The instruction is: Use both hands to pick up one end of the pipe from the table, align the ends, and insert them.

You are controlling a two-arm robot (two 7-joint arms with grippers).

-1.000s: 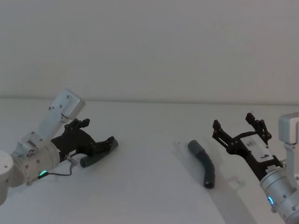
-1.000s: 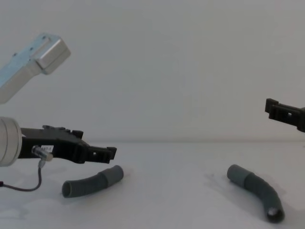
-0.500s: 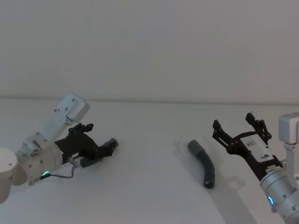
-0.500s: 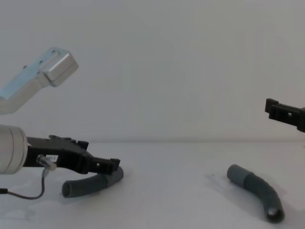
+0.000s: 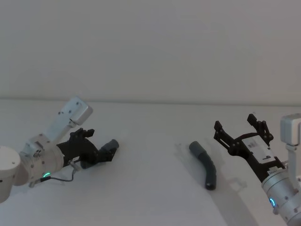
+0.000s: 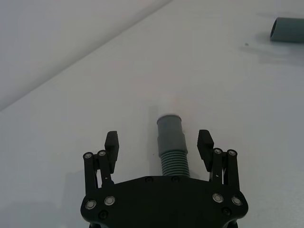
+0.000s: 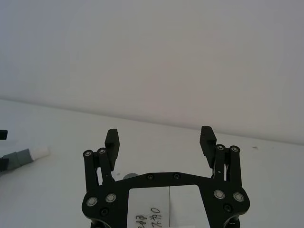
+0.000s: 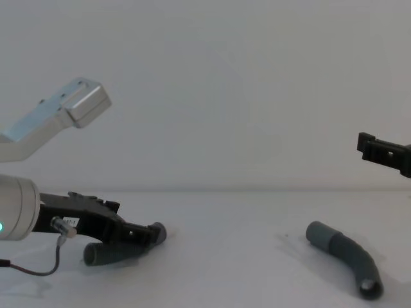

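The pipe lies in two pieces on the white table (image 5: 155, 188). The left piece (image 6: 170, 137) points its smooth cuff and whitish tip away from my left gripper (image 6: 159, 142), which is open and low over it, one finger on each side with a gap on both. From the head, that gripper (image 5: 104, 151) covers most of the hose, and the cuff (image 5: 113, 144) sticks out. The right piece (image 5: 207, 168) curves towards me, untouched. My right gripper (image 5: 236, 123) hovers open beside it, off the table, with nothing between its fingers (image 7: 112, 140).
The left hose's open end (image 8: 93, 255) shows below the left gripper (image 8: 138, 234) in the chest view. The right hose (image 8: 345, 255) lies well apart, with bare table between the pieces. A plain wall stands behind the table.
My left gripper has come down from above the left hose and now straddles it at table level. The right gripper and the right hose have not moved.
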